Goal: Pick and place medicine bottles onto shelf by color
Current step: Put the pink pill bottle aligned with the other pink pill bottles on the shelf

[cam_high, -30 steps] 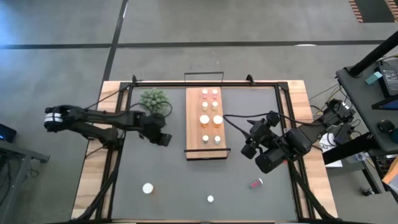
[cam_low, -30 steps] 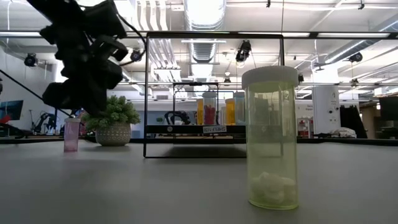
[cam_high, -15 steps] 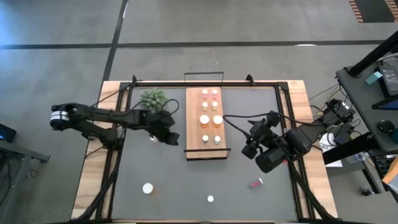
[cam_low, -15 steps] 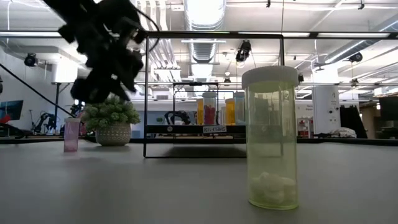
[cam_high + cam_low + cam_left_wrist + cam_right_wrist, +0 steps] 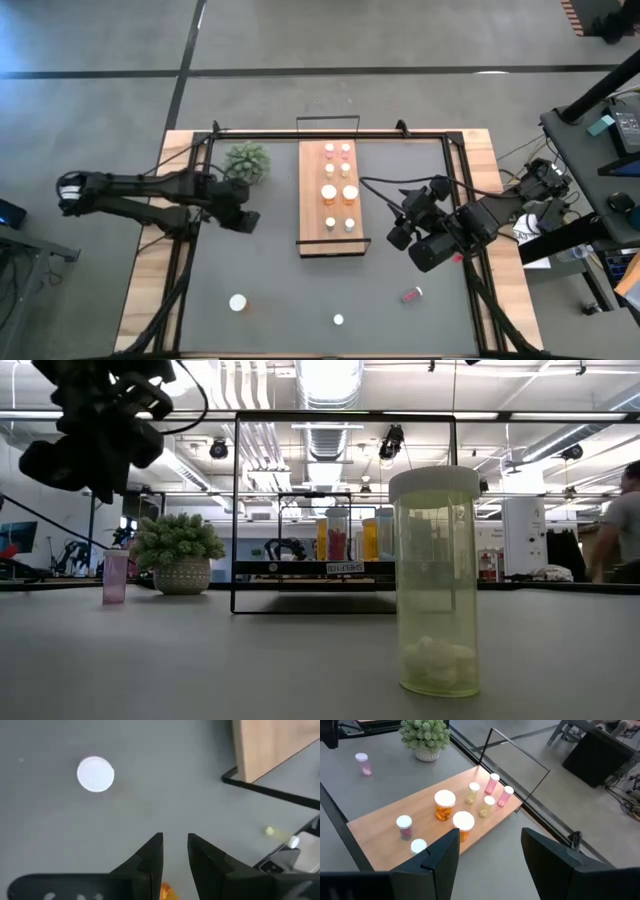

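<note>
The shelf lies mid-table and carries several upright medicine bottles: pink ones at its far end, whitish ones, then orange ones. A pink bottle stands on the table beside the green plant. My left gripper hovers left of the shelf, slightly open and holding nothing. In its wrist view the fingers point at bare table, and a white bottle cap shows from above. My right gripper hangs raised to the right of the shelf, open and empty.
Three loose bottles remain near the front edge: a wide-capped one, a yellowish one standing upright, and a red one lying down. Tall black wire rails stand at the shelf's short ends. A person is in the room behind.
My left gripper first reached toward the shelf, then drew back toward the table's left edge and rose, staying slightly open. The pink bottle by the plant has kept its place. A person has come into the low view at the right.
</note>
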{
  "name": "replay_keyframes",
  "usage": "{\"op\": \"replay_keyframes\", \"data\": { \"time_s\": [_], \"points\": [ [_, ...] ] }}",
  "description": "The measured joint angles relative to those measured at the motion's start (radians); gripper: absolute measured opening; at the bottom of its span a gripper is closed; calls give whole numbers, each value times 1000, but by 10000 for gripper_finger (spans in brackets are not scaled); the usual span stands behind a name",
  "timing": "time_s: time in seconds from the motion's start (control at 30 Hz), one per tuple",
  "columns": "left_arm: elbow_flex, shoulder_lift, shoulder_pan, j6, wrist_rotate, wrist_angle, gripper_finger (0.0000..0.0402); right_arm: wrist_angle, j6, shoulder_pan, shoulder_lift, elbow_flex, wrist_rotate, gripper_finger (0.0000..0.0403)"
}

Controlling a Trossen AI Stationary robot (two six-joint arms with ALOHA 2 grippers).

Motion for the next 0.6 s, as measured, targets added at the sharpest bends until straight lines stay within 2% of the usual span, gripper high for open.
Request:
{"op": "replay_keyframes", "data": {
  "time_s": [0.23, 0.43, 0.6],
  "points": [
    [-70, -40, 4, 8, 10, -14, 78, 5, 0, -9, 0, 0, 0, 203],
    [-99, -19, 5, 16, 167, -4, 113, 7, 0, -9, 0, 0, 0, 203],
    [-95, -18, 5, 8, 175, 14, 141, 7, -1, -9, 0, 0, 0, 203]
  ]
}}
